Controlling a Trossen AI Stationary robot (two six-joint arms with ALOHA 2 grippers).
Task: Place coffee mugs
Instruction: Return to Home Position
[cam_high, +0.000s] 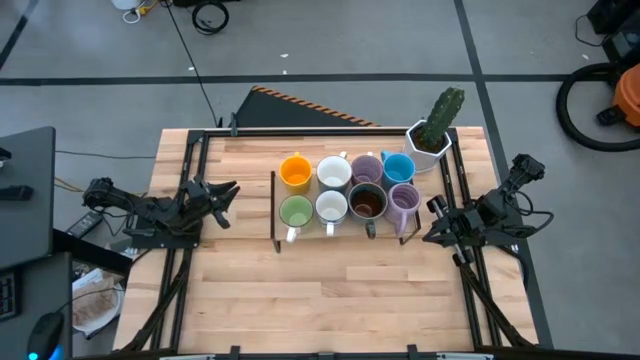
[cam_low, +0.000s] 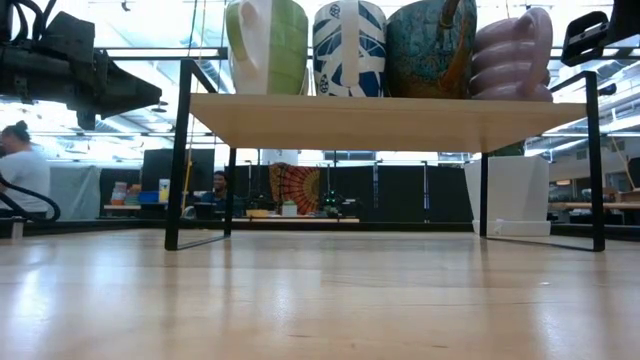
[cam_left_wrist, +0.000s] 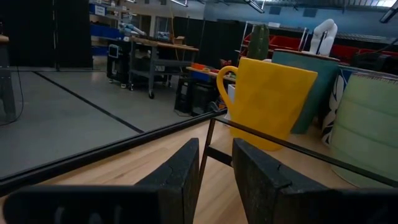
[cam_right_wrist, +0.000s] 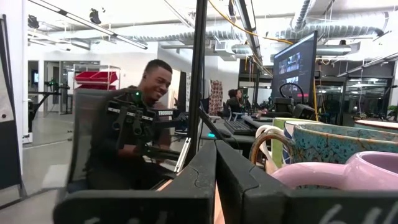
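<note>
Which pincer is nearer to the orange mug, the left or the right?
Left. The left pincer sits off the shelf end nearest the orange mug; the right pincer is off the opposite end, beyond the lavender mugs.

low view crops the tops of four mugs (cam_low: 266, 45).

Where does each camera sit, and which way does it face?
High: overhead, straight down on table; left arm, right arm flank it.
Low: table height, level under shelf; arms up top.
Left wrist: left gripper, jaws apart, facing orange mug.
Right wrist: right gripper, jaws shut, facing lavender mug.
Shared: high and low show green mug.
</note>
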